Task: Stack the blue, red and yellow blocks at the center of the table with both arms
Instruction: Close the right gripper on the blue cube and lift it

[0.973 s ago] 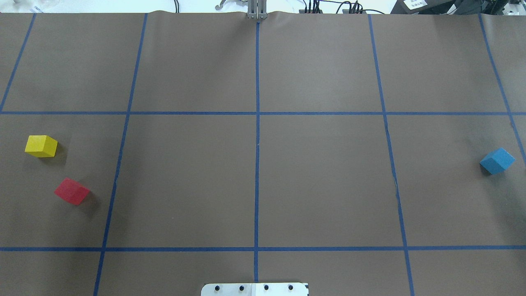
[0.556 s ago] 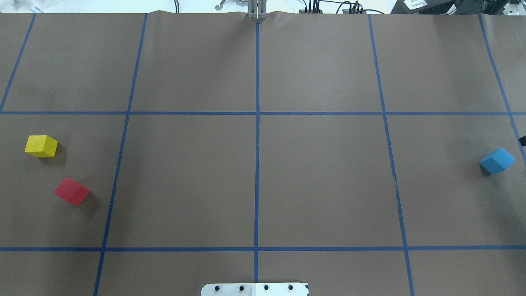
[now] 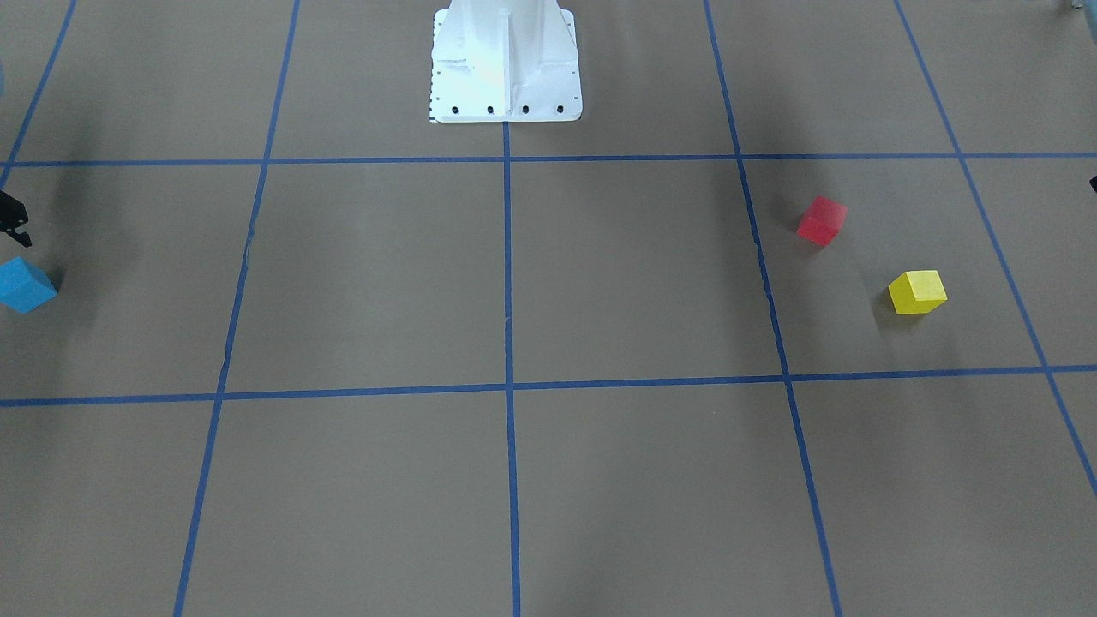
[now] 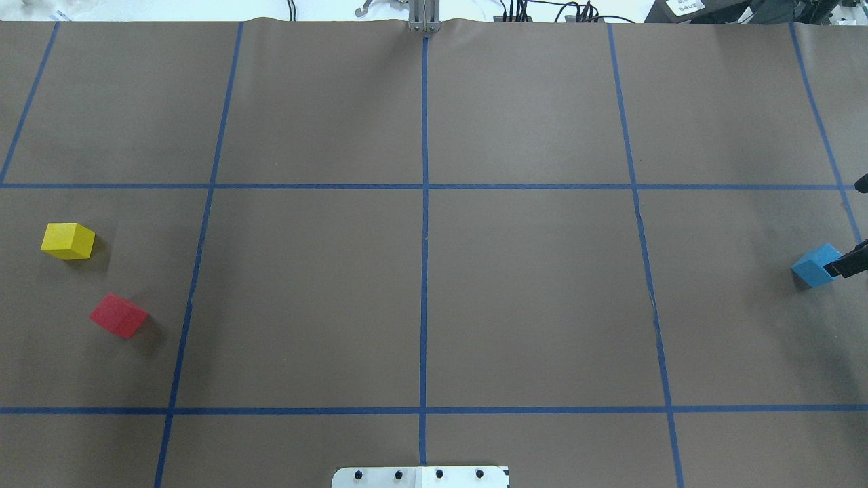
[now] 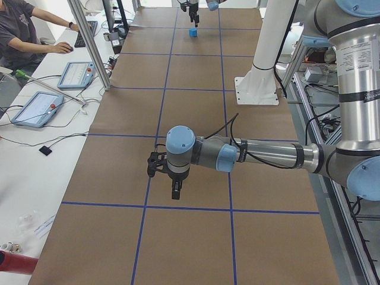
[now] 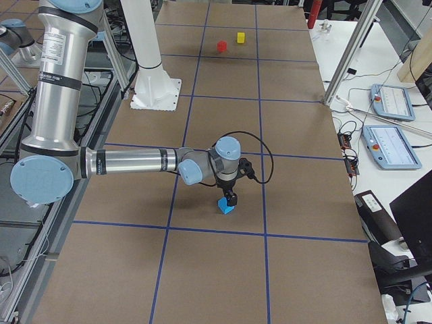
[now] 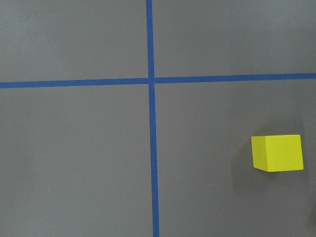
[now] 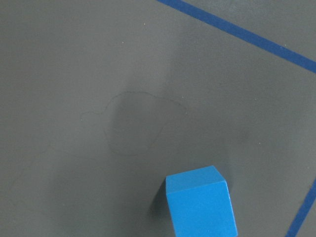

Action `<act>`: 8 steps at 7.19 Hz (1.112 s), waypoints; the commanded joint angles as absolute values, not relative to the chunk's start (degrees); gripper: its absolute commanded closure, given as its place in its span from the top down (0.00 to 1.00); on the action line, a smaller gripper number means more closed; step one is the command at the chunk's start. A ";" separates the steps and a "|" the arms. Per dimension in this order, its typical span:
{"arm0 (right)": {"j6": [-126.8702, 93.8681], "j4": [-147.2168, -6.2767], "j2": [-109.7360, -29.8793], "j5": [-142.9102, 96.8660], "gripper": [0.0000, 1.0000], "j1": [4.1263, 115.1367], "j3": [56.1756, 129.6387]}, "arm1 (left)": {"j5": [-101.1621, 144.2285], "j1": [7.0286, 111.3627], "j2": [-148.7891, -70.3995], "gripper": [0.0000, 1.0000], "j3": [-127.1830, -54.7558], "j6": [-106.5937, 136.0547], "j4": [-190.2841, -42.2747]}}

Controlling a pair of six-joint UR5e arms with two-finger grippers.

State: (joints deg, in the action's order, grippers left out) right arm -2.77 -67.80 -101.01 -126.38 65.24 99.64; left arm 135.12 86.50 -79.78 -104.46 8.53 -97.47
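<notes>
The blue block (image 4: 814, 266) lies at the table's far right; it also shows in the right wrist view (image 8: 200, 202) and the front view (image 3: 26, 284). My right gripper (image 4: 856, 224) comes in from the right edge with its two black fingers wide apart. One fingertip (image 4: 844, 264) overlaps the block's right side. In the exterior right view the gripper (image 6: 229, 196) hovers just above the block. The yellow block (image 4: 68, 240) and the red block (image 4: 119, 315) lie at the far left. My left gripper (image 5: 172, 184) is beyond them; I cannot tell its state. The left wrist view shows the yellow block (image 7: 277, 153).
The robot's white base plate (image 4: 420, 476) sits at the near edge's middle. Blue tape lines cross at the table's centre (image 4: 424, 186). An operator (image 5: 18, 29) and tablets (image 5: 35, 107) are beside the table's far side.
My right gripper's fingers have come further into the overhead view from the right edge, and one now overlaps the blue block. The three blocks have not moved.
</notes>
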 commanded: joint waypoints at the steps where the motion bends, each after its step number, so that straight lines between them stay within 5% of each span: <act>1: -1.49 -66.97 -100.64 -125.16 1.00 64.34 97.74 | 135.18 86.48 -79.80 0.99 -104.50 8.53 -97.47; 8: 3.15 -66.80 -96.06 -124.89 0.99 60.91 89.83 | 135.18 86.48 -79.80 0.99 -104.59 8.35 -97.47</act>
